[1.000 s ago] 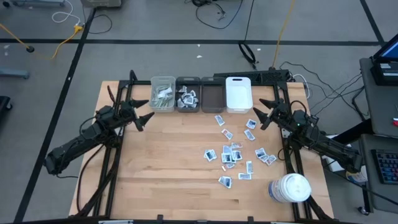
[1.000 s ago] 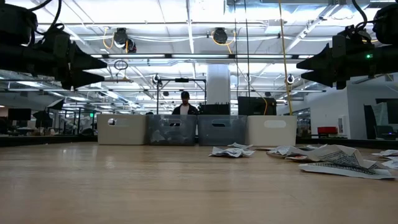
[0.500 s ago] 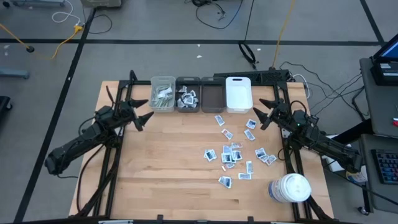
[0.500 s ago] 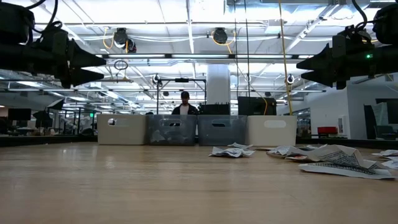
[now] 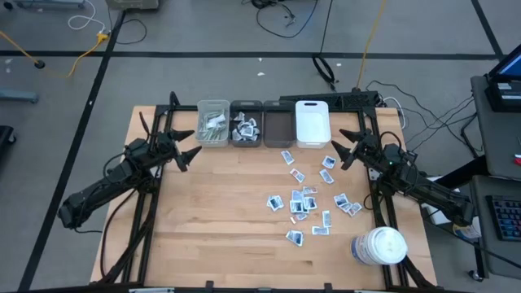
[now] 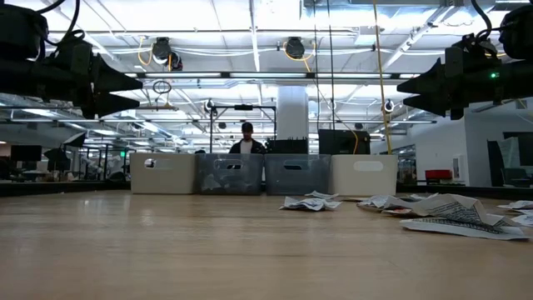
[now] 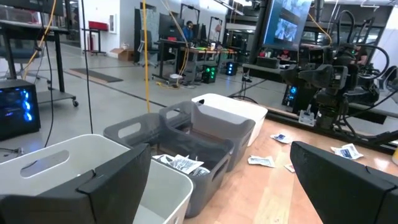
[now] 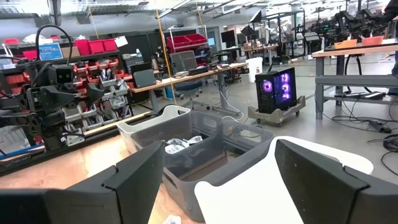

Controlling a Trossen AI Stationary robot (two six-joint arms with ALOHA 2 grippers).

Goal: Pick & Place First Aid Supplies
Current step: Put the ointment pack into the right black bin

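Several small white and grey sachets (image 5: 305, 199) lie flat and scattered on the right half of the wooden table; they show in the low view (image 6: 454, 215) too. More sachets lie in the clear bin (image 5: 213, 124) and the grey bin (image 5: 246, 128). My left gripper (image 5: 189, 145) is open and empty, held above the table's far left, near the clear bin. My right gripper (image 5: 340, 149) is open and empty, held above the table's far right, beside the white bin (image 5: 312, 124).
Four small bins stand in a row at the table's far edge; the third (image 5: 278, 124) is dark grey. A large white round jar (image 5: 378, 247) stands at the near right corner. Bare wood (image 5: 212, 212) spans the table's left half. A person (image 6: 247, 142) stands far behind.
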